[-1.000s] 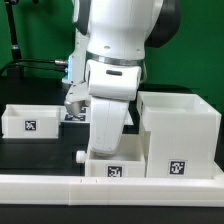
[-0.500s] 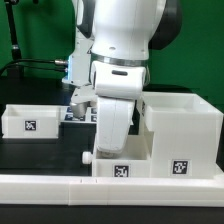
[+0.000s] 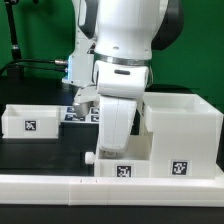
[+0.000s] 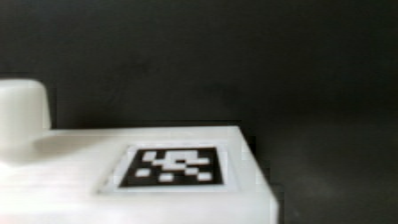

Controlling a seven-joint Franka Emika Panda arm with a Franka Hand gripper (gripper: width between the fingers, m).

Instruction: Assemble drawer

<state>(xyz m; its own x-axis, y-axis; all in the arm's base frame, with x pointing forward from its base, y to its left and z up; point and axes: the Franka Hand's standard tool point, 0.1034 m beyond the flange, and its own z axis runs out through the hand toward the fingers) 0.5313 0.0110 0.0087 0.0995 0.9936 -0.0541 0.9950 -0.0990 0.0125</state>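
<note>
the white robot arm (image 3: 118, 95) hangs over the small white knobbed plastic tray (image 3: 122, 170) beside the large white open housing (image 3: 180, 125); its pincer is hidden, grip state unclear.

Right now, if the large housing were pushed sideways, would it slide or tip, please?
The housing looks like rigid white plastic, so it would probably keep its shape. It looks about as wide as tall, so it should slide rather than tip. Open and hollow, it is likely light for its size.
</note>
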